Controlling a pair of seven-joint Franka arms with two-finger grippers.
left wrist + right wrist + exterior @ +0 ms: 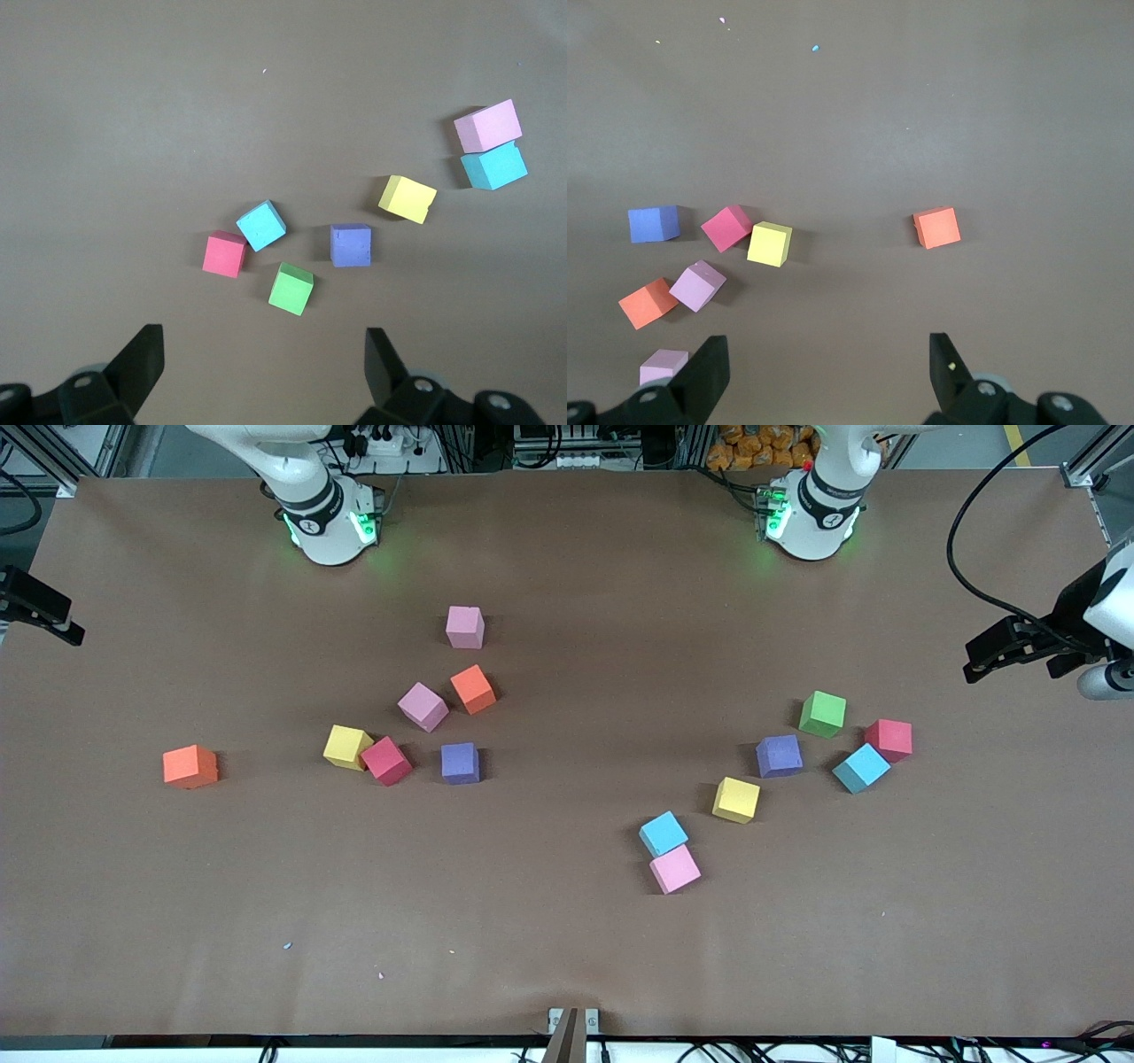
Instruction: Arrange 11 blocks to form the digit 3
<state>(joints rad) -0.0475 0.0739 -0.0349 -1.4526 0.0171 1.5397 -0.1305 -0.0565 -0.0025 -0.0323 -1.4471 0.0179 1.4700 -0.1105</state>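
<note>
Blocks (461,763) loose on table (567,948), none stacked, two clusters. Seven toward right arm's end, orange block (190,767) apart from others. Seven toward left arm's end; blue block (664,833) touching pink block (675,869), nearest front camera. Left gripper (264,354) fingers apart, empty, high over green block (291,289). Right gripper (829,359) fingers apart, empty, high over table near its cluster. Both arms waiting.

A brown matte table (567,957) fills the scene — aluminium framing (53,452) at 11 o'clock, cables (974,558) at 2 o'clock.
</note>
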